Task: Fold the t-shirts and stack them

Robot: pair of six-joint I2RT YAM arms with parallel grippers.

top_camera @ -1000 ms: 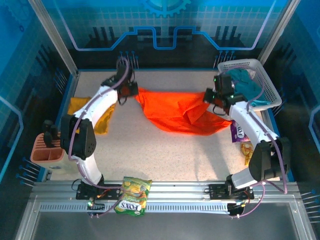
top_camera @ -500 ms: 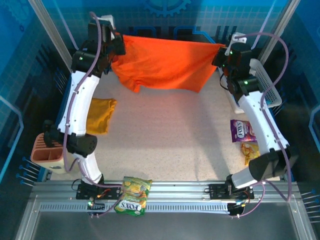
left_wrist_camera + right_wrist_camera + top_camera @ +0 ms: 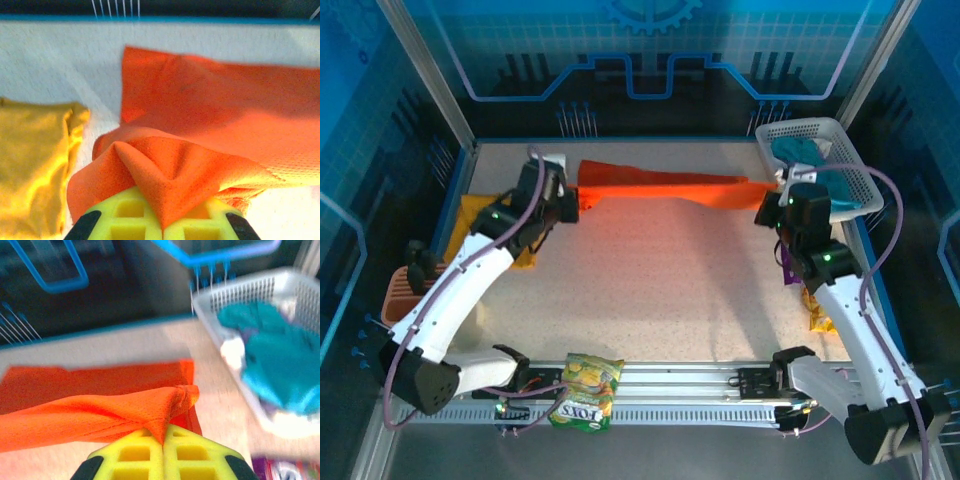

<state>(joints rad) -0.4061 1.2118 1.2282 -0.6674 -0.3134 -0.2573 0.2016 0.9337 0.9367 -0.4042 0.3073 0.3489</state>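
The bright orange t-shirt [image 3: 670, 186] [image 3: 215, 125] [image 3: 90, 390] stretches as a long narrow band across the far part of the table. My left gripper [image 3: 568, 196] [image 3: 165, 222] is shut on its left end, cloth bunched between the yellow fingers [image 3: 120, 215]. My right gripper [image 3: 770, 205] [image 3: 164, 440] is shut on its right end, a pinched fold rising out of the closed jaws. The mustard-yellow t-shirt [image 3: 485, 215] [image 3: 30, 160] lies crumpled at the left edge, partly under my left arm.
A white basket [image 3: 845, 150] [image 3: 280, 290] holding teal cloth stands at the back right. Snack bags lie by the right edge [image 3: 798, 265] and on the front rail [image 3: 585, 392]. An orange holder [image 3: 405, 300] sits at the left.
Both grippers moved up and toward the near side. The orange t-shirt, which hung spread in the air, now is held up as a narrow stretched band.
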